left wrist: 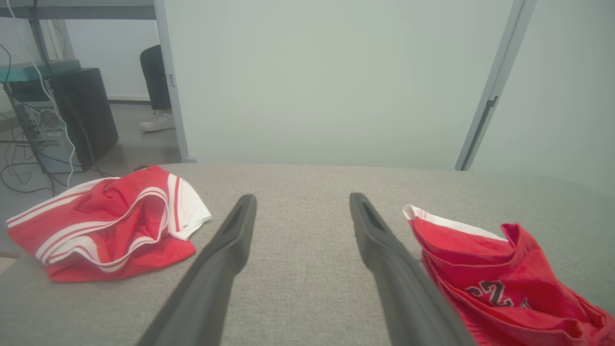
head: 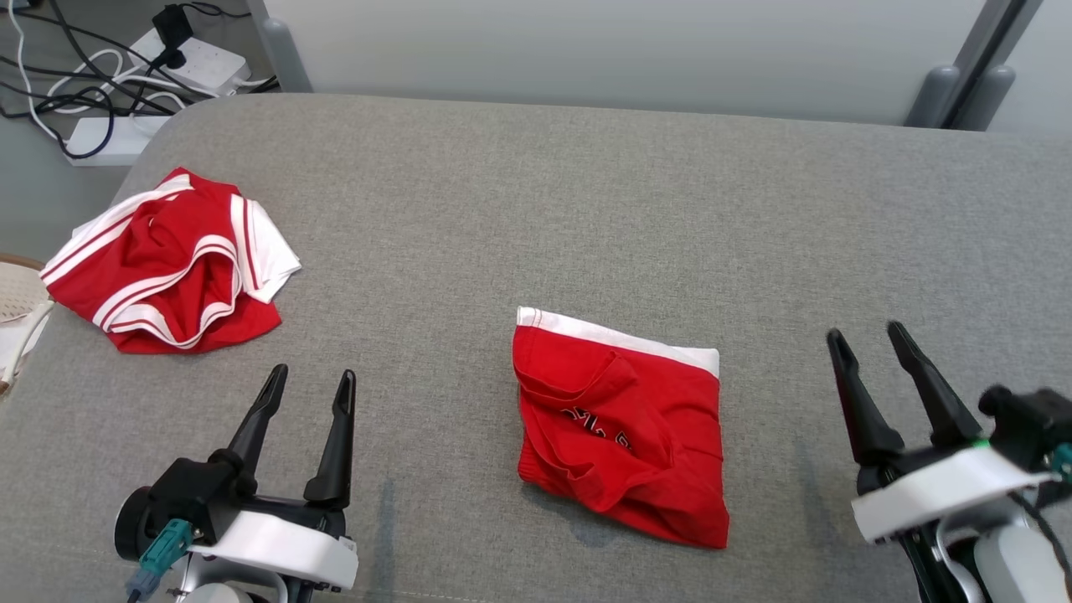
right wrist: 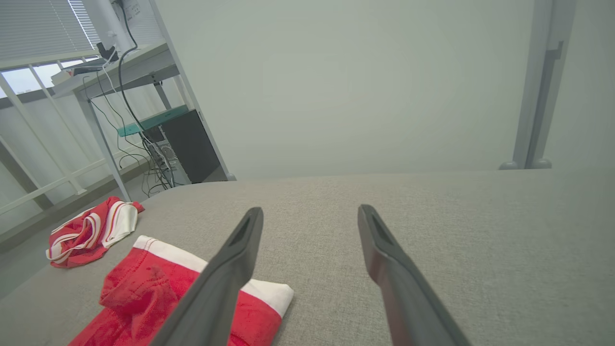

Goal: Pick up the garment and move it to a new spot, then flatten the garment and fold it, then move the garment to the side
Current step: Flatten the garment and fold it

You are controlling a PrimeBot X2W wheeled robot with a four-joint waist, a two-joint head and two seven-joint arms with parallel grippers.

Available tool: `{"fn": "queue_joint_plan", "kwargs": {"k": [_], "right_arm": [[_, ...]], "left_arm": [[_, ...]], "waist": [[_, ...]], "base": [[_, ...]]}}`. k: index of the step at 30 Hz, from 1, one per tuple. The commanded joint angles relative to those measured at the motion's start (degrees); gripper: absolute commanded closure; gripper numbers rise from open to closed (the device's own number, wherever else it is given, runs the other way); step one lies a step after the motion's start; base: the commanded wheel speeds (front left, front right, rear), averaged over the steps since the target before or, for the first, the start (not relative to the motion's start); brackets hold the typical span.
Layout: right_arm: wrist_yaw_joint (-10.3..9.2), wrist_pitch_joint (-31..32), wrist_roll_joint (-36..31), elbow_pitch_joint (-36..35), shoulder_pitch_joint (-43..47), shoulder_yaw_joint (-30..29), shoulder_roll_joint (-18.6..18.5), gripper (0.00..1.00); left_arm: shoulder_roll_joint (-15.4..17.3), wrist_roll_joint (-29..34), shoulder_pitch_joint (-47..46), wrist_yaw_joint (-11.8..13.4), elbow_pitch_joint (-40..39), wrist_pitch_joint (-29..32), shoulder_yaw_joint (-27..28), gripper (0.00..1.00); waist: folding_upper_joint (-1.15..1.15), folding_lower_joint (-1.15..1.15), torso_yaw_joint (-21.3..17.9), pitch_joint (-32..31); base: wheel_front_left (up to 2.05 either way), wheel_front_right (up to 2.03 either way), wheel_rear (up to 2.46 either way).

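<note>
A folded red garment (head: 620, 427) with a white band and dark lettering lies in the middle of the grey table (head: 544, 209); it also shows as the garment (left wrist: 499, 283) and the garment (right wrist: 158, 298) in the wrist views. My left gripper (head: 308, 381) stands open at the lower left, well left of it. Off to the garment's right, my right gripper (head: 869, 335) is open with nothing between its fingers. The left gripper (left wrist: 300, 202) and right gripper (right wrist: 310, 214) both point over bare cloth.
A second red garment with white stripes (head: 167, 260) lies crumpled at the table's far left, near the edge. Power strips and cables (head: 126, 75) lie on the floor beyond the back left corner. A person's leg and shoe (left wrist: 156, 91) show behind a partition post.
</note>
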Motion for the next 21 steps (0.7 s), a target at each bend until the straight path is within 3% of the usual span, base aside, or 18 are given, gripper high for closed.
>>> {"fn": "queue_joint_plan", "kwargs": {"k": [1,10,21], "right_arm": [[0.09,-1.0,-2.6,-0.8,1.4,-0.8,0.5,0.00],[0.09,-2.4,-8.8,0.1,6.5,-5.0,5.0,0.00],[0.09,-1.5,-7.5,6.6,4.0,-3.0,6.4,0.00]], "left_arm": [[1.3,0.4,-1.3,0.6,-1.6,-0.6,2.4,0.00],[1.9,0.2,-0.4,1.6,-2.6,-0.1,2.8,0.00],[2.1,0.1,-1.3,2.3,-3.9,0.6,2.3,0.00]], "waist": [[0.00,0.00,-0.3,-0.3],[0.00,0.00,-2.1,-0.7],[0.00,0.00,-1.7,0.5]], "base": [[0.00,0.00,0.00],[0.00,0.00,0.00],[0.00,0.00,0.00]]}}
